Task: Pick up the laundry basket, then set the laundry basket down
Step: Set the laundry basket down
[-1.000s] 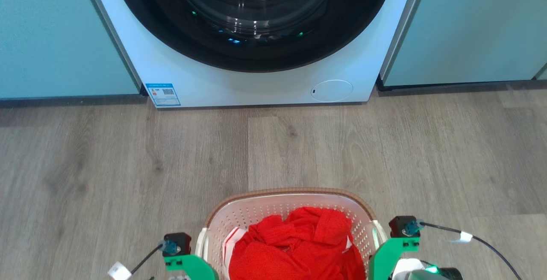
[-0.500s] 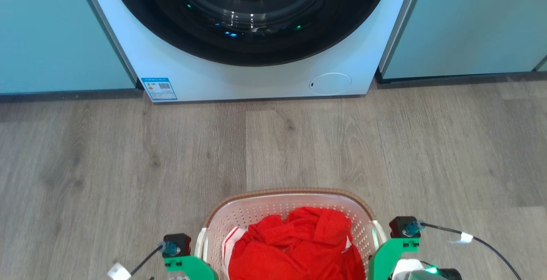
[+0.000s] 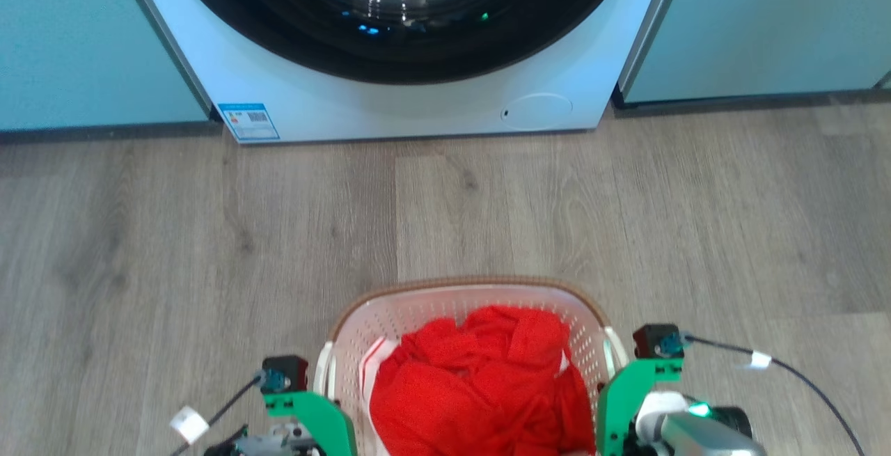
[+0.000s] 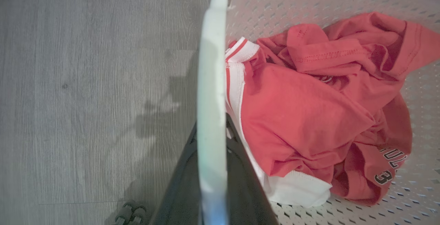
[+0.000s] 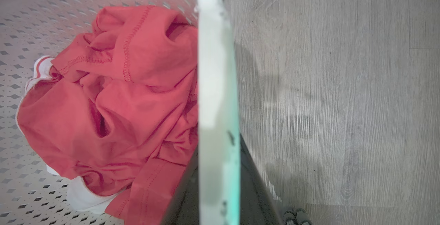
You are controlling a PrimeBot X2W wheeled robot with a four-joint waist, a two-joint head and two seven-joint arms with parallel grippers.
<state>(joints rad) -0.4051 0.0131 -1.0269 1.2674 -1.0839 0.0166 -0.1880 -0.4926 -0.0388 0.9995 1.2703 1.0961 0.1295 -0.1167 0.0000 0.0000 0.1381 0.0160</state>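
Observation:
The laundry basket [image 3: 390, 299] is white and perforated with a brown rim band, and sits low in the middle of the head view with a red garment [image 3: 480, 379] inside. My left gripper [image 4: 211, 128] is shut on its left white handle [image 4: 209, 63], which runs up between the dark fingers. My right gripper [image 5: 218, 139] is shut on the right white handle [image 5: 215, 56] in the same way. The green wrist brackets [image 3: 313, 411] flank the basket on both sides. I cannot tell whether the basket's base touches the floor.
A white washing machine [image 3: 418, 104] with a dark round door stands straight ahead, between teal cabinets [image 3: 76, 38]. Grey wood floor [image 3: 209, 233] lies between it and the basket. A cable [image 3: 786, 372] trails from my right wrist.
The whole head picture has slid upward, so the camera has moved. The basket and both grippers hold the same grip and the same relation to each other.

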